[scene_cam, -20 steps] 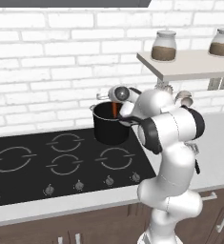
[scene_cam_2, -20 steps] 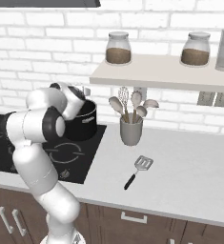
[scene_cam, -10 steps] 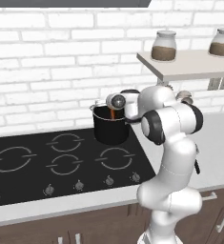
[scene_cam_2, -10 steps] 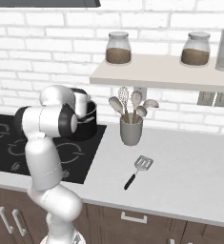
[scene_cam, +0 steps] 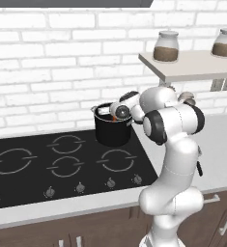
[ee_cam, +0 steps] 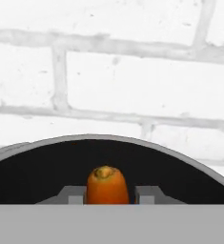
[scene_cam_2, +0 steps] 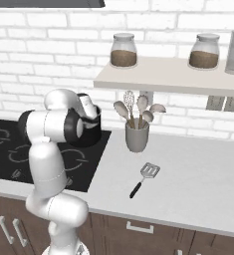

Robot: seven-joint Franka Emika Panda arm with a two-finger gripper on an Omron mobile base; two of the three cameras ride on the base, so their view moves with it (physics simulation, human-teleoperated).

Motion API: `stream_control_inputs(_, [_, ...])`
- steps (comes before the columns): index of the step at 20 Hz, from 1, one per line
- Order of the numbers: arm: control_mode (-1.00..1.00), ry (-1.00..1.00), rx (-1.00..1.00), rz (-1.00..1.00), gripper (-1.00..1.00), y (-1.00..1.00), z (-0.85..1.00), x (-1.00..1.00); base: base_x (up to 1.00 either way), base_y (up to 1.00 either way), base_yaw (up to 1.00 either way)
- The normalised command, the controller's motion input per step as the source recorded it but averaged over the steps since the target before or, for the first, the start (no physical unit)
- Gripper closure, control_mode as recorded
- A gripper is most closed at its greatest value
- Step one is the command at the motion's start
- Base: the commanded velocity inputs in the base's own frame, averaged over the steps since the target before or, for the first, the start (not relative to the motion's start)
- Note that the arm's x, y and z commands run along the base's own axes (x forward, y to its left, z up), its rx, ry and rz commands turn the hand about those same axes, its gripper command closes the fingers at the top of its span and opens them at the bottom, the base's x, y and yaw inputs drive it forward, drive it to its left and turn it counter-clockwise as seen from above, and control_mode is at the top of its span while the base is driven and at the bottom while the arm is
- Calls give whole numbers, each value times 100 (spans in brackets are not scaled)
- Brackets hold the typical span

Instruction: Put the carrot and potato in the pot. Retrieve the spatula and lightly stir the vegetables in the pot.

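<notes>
Since the earlier frame: arm lowered, so that the end effector [scene_cam: 114, 112] now hangs at the mouth of the pot [scene_cam: 113, 137] rather than higher above it; the base views are unshifted and the desk items lie as before.

End effector: seen along the hand view [ee_cam: 107, 194], two grey fingertips [ee_cam: 71, 195] flank the carrot [ee_cam: 107, 185]. Each sits just beside the carrot's flank, with a thin gap showing on the right; whether they press it or have let go cannot be told. Jaws narrowly parted, about the width of the carrot.

Carrot: orange, blunt end toward the camera, upright between the fingertips, above the pot's dark interior and inside its silver rim. A spot of orange shows at the wrist in the left base view [scene_cam: 114, 117].

Pot: black, cylindrical, silver rim, on the back right burner of the hob [scene_cam: 62, 161], close to the brick wall [scene_cam: 52, 62] at the rear edge of the desk [scene_cam_2: 198, 184]. Largely hidden behind the arm in the right base view [scene_cam_2: 91, 134].

Spatula [scene_cam_2: 143, 178]: black handle, slotted silver head, lying flat on the desk to the right of the hob, near the front edge, head pointing to the rear.

Utensil cup [scene_cam_2: 137, 137]: grey, holding spoons and a whisk, behind the spatula, under the shelf [scene_cam_2: 173, 77].

Potato: not made out.
</notes>
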Motion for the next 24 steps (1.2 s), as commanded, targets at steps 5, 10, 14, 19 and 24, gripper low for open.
stream_control_inputs(5, [-100, 0, 11, 0, -100, -2, 78, -4, 0, 0, 0])
stream_control_inputs(10, [-100, 4, 15, 0, -100, 3, 100, -9, 0, 0, 0])
stream_control_inputs(14, [-100, 15, 7, 0, -100, 18, 82, -42, 0, 0, 0])
stream_control_inputs(19, [-100, 21, 10, 0, -100, 42, 94, -66, 0, 0, 0])
stream_control_inputs(24, [-100, 13, 9, 0, -100, 58, 100, -43, 0, 0, 0])
